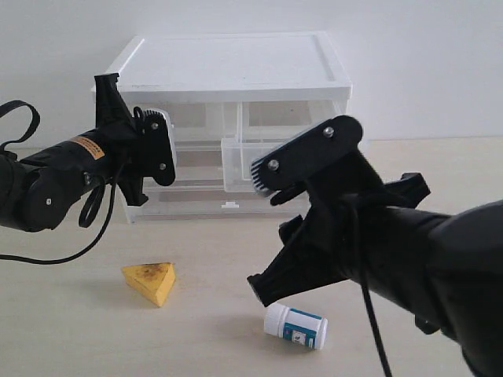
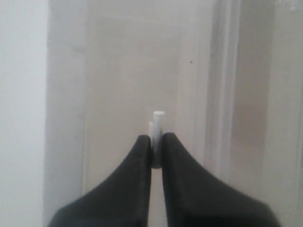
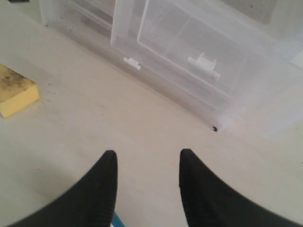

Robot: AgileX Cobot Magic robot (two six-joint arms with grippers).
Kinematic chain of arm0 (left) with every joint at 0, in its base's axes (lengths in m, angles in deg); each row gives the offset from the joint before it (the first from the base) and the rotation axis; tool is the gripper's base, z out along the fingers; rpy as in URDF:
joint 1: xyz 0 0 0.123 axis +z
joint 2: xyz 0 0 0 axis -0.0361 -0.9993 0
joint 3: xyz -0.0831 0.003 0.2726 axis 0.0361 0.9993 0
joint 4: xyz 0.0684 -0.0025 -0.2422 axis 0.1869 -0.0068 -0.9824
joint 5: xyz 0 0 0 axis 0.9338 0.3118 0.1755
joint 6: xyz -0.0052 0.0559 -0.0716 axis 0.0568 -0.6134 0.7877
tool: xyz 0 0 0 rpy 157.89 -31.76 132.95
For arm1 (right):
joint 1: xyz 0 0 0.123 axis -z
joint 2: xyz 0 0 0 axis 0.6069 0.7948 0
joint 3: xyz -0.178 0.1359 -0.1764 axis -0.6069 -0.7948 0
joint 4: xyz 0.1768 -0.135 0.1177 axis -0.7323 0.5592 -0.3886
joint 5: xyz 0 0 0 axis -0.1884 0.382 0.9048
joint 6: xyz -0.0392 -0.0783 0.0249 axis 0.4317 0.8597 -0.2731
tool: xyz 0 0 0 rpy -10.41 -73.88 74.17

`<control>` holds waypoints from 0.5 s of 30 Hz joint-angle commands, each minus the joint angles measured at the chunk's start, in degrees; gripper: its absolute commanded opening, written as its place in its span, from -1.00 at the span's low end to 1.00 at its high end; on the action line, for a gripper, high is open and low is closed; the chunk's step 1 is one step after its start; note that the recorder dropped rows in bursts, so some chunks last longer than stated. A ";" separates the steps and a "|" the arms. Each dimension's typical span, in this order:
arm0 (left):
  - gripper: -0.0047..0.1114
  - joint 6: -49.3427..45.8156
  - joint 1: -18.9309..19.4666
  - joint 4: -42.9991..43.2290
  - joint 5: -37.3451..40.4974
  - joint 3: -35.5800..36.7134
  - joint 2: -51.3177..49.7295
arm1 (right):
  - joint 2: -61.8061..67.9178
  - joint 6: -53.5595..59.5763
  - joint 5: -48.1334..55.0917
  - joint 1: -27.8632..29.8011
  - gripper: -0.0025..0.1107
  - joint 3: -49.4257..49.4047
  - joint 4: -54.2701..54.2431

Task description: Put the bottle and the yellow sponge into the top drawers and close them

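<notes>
Plain white wall at back, pale beige desk (image 1: 71, 330) in front, carrying two loose items & a white-topped translucent plastic drawer unit (image 1: 236, 67) set against the wall. Even light.

Key relation: small white plastic pill bottle w/ white cap & teal-and-white label (image 1: 296, 326) flat on its side on the desk, near the front, just below & a little right of the right gripper (image 3: 147, 155) in the exterior view. Long axis roughly across that view, cap toward the left. In the right wrist view only a sliver of teal at the frame edge by one jaw, so not yet centred between the jaws. Jaws about half spread, nothing between them, off the bottle. Clearly the nearer arm for it; prob. needs to drop down & close across the short width, not end to end.

Small yellow-orange wedge-shaped sponge w/ brownish stained face (image 1: 151, 281) also on the desk, left of the bottle, well apart from it, closer to the left arm.

Over there, left gripper (image 2: 156, 138) pinched tight on the small white tab handle (image 2: 158, 116) of the left half-width clear top drawer (image 1: 203, 122); extent of pull-out: can't tell. Beside it, right half-width clear top drawer (image 1: 240, 165) pulled out, looks empty, just behind the right gripper.

Judged: neither item stowed yet, nothing closed yet. Risk: round bottle apt to roll if nudged off-centre.
</notes>
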 commanded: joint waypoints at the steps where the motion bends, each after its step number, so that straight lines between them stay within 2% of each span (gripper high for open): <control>1: -0.85 1.41 0.79 -2.09 -7.70 -1.98 -0.29 | -4.16 2.37 1.49 -0.02 -0.29 -0.91 -2.50; 10: -0.85 1.41 0.79 -2.07 -7.84 -1.98 -0.29 | 3.22 3.96 3.58 -0.02 -0.28 -1.04 -2.50; 15: -0.85 1.41 0.79 -2.07 -7.96 -1.98 -0.29 | 8.45 3.94 3.36 -0.02 0.06 -0.94 -2.50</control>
